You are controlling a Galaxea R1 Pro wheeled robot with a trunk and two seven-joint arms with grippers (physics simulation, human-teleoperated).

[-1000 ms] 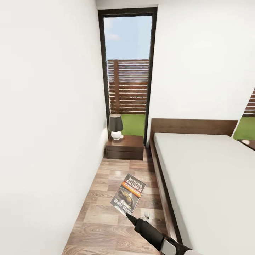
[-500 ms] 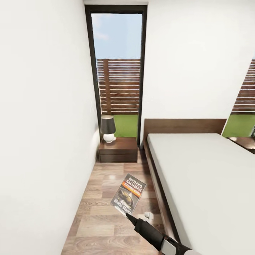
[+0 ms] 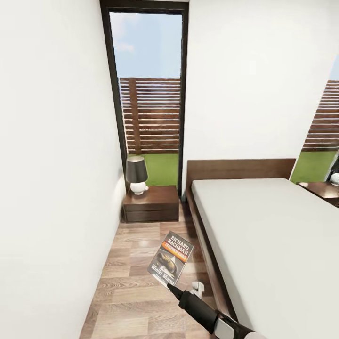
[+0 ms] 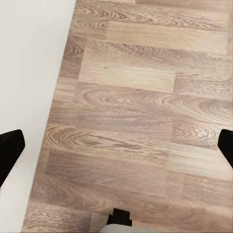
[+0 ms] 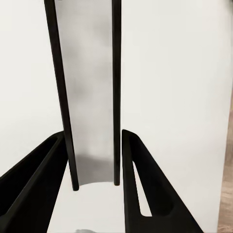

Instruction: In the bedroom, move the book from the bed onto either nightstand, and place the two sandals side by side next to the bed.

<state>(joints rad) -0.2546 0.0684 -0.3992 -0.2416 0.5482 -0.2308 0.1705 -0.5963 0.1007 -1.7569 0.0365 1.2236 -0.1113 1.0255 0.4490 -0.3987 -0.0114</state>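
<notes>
The book (image 3: 170, 258) is pinched at its lower edge by the right gripper (image 3: 168, 285), held tilted over the narrow strip of floor (image 3: 132, 282) between wall (image 3: 52, 188) and bed (image 3: 268, 235). The nightstand (image 3: 151, 203) with a lamp (image 3: 136, 174) stands ahead. The left gripper (image 4: 116, 145) is spread wide above the floor; its arm is cut off.

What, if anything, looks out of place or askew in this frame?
Nothing looks damaged or spilled. The book is off the bed, held tilted over the floor by the right gripper. The lamp stands upright on the nightstand.
</notes>
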